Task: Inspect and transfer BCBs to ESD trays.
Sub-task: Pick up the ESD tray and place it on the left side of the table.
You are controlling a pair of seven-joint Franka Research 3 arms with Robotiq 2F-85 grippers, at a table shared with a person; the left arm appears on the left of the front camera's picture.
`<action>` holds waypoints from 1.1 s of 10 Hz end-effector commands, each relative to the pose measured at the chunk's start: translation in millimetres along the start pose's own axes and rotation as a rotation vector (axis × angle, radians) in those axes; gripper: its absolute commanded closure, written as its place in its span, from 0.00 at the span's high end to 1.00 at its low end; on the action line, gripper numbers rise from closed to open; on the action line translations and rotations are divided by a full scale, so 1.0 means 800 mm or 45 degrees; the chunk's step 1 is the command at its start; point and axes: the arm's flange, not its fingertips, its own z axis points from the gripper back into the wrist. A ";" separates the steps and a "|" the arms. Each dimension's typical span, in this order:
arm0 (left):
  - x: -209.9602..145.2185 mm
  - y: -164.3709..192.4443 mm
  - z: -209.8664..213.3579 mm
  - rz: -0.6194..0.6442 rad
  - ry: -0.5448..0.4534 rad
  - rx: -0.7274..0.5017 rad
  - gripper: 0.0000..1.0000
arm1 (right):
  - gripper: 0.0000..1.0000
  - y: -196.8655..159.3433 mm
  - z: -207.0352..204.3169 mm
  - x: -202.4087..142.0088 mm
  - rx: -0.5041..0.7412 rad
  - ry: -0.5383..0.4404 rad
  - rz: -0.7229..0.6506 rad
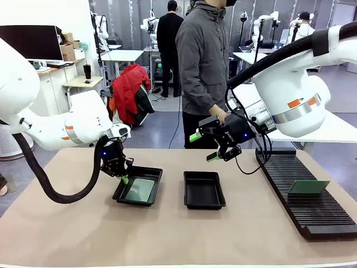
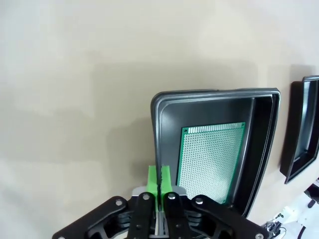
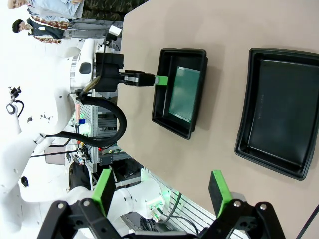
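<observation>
Green pads (image 2: 152, 179) of the left claw (image 2: 159, 181) are pressed together on the rim of a shallow black rectangular plastic tray (image 2: 259, 129), clamping the side wall nearest that arm. Just past the pads, across that wall, a thin green perforated rectangular circuit board (image 2: 209, 159) lies flat on the tray's floor; the wall alone stands between it and the claw. Farther out, on the side away from this claw's arm, a second black plastic tray (image 1: 203, 192) of the same shape sits apart on the beige worktop (image 1: 72, 223), its floor bare.

Right claw (image 1: 203, 146) hangs in the air above and a little behind this second tray, fingers spread wide and empty. Close behind it is the hand (image 1: 219, 113) of a person (image 1: 203, 61) in a grey jacket who stands at the worktop's far side. Out to the claw's own arm side a long black ribbed rack (image 1: 279, 173) lies on the worktop. Another green circuit board (image 1: 308, 187) stands on its long edge in the slots, lower than the right claw and well apart from it, toward the rack's near end.
</observation>
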 end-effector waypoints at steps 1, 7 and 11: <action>-0.017 0.035 0.019 0.011 -0.013 -0.098 0.00 | 1.00 0.002 0.001 0.000 -0.010 -0.008 -0.014; -0.054 0.154 0.072 0.063 -0.101 -0.116 0.00 | 1.00 0.002 0.001 0.000 -0.010 -0.008 -0.014; -0.068 0.241 0.096 0.117 -0.145 -0.092 0.00 | 1.00 0.002 0.001 0.000 -0.010 -0.008 -0.014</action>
